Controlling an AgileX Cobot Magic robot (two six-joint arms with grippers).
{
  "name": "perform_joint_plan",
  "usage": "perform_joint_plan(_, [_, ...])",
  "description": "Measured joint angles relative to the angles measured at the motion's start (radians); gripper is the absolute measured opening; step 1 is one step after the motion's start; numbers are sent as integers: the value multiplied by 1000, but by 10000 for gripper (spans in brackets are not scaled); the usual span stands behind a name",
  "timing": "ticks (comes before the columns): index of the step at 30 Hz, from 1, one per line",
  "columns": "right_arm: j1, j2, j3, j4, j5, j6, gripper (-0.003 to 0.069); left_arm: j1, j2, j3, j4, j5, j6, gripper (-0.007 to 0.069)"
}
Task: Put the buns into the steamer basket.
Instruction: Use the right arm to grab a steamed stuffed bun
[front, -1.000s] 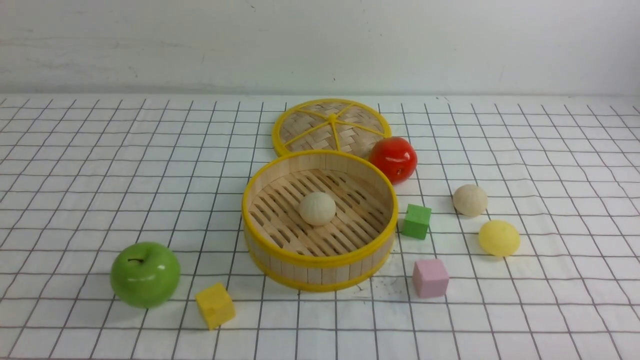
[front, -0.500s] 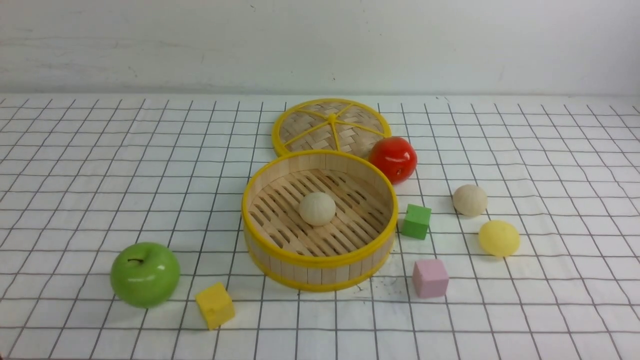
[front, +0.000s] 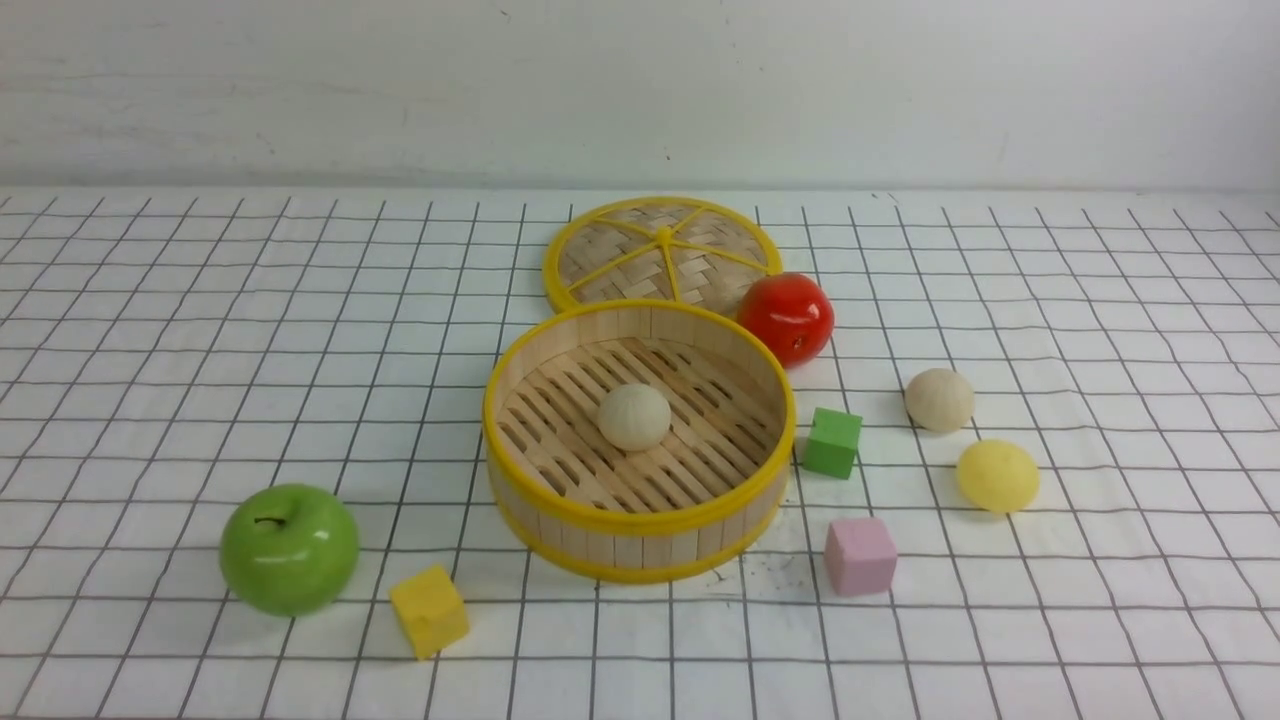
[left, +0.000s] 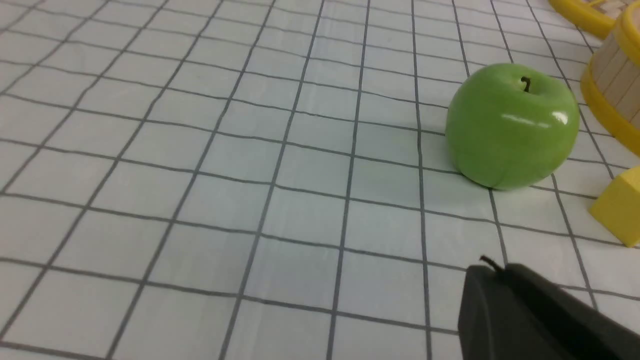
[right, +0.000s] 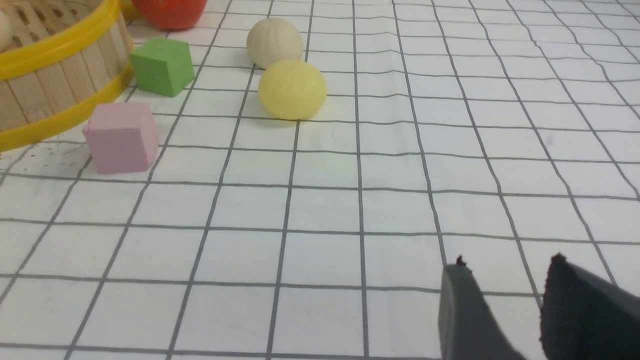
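Note:
The steamer basket (front: 640, 525) stands mid-table on the checked cloth, with one beige bun (front: 634, 416) on its slatted floor. To its right on the cloth lie a second beige bun (front: 939, 400) and a pale yellow bun (front: 997, 476). The right wrist view shows both, beige bun (right: 274, 42) behind yellow bun (right: 292, 89), well ahead of my right gripper (right: 508, 261), which is open and empty. My left gripper (left: 492, 267) is shut and empty, low over the cloth short of the green apple (left: 512, 125). Neither gripper appears in the front view.
A green apple (front: 289, 548) and a yellow cube (front: 429, 610) sit front left of the basket. A green cube (front: 833, 442) and a pink cube (front: 860, 556) lie between basket and loose buns. Behind are the woven lid (front: 662, 252) and a red fruit (front: 787, 318).

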Motion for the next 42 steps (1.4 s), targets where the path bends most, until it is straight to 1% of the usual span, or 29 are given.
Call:
perform_joint_plan(8, [0,0,0,0,0,0,241,2,0,1,-28,-4,0,26])
perform_joint_plan(35, [0,0,2,1,-18,0,241,2,0,2,-28,-4,0,53])
perform_joint_plan(38, [0,0,11,2,-123,30,241,2,0,2,-28,-4,0,57])
perform_joint_plan(39, [0,0,11,2,-132,34,241,2,0,2,-28,-4,0,57])
perform_joint_plan(40, [0,0,11,2,-221,88,241,2,0,2,-28,-4,0,59])
perform_joint_plan(41, [0,0,11,2,-231,95,241,2,0,2,-28,-4,0,59])
perform_joint_plan(42, [0,0,11,2,-320,164,241,2,0,2,-28,-4,0,62])
